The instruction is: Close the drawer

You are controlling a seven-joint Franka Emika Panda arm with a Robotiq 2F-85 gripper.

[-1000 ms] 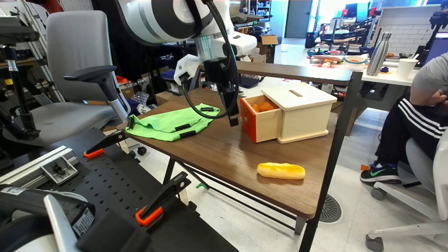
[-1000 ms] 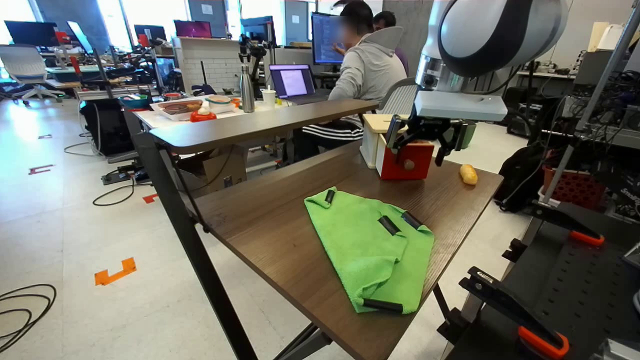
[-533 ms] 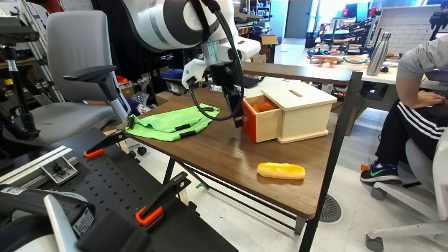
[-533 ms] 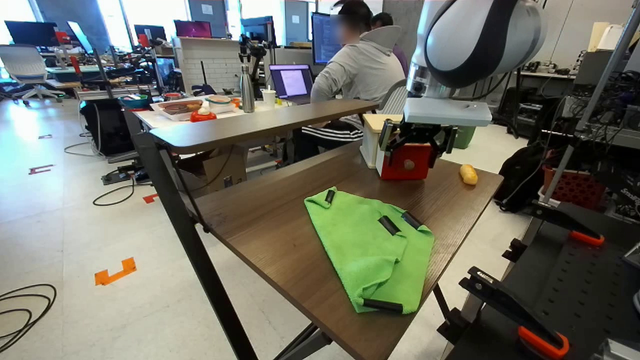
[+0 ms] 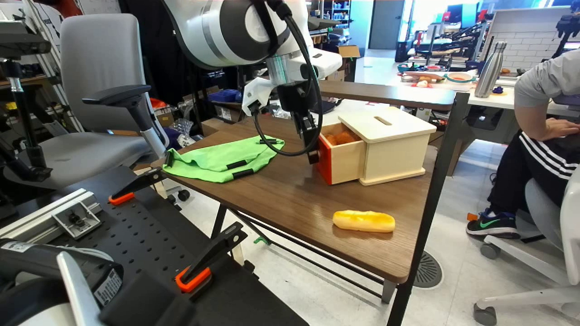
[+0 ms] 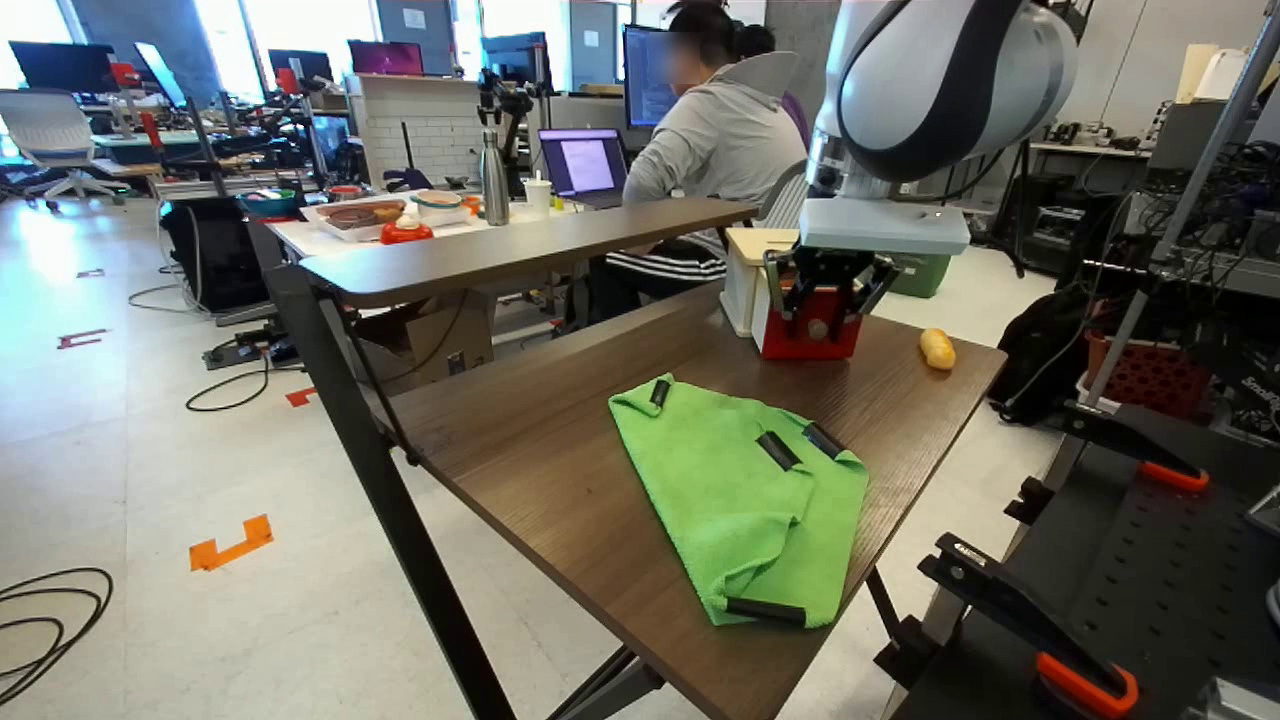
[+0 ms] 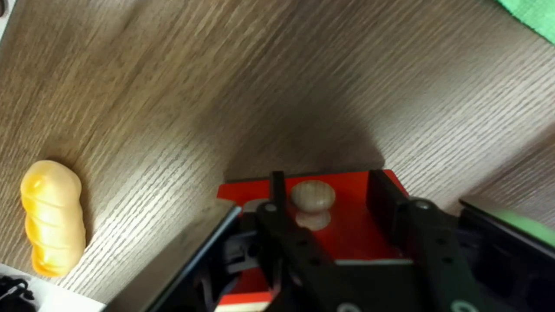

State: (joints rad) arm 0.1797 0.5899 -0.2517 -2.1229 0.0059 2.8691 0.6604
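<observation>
The drawer (image 5: 348,164) stands partly pulled out of the cream-white wooden box (image 5: 401,147), its red front (image 6: 787,345) facing outward; orange contents (image 5: 343,137) show inside it. A round wooden knob (image 7: 313,196) sticks out of that front. My gripper (image 7: 328,187) hangs right at the front with its fingers (image 7: 387,195) on either side of the knob. The jaws are part-way together, nearer to the knob on one side, with a clear gap on the other. In an exterior view the gripper (image 5: 313,157) hides the knob.
A yellow oblong object (image 5: 364,221) lies on the brown table (image 5: 281,194) near its edge. A green cloth (image 6: 745,490) is spread beside the drawer. A raised shelf (image 6: 530,250) runs along the table's back, and a person (image 6: 725,135) sits behind it.
My gripper has moved in toward the drawer front, and its fingers have come closer together around the knob. The drawer and box have stayed put. The seated person has shifted.
</observation>
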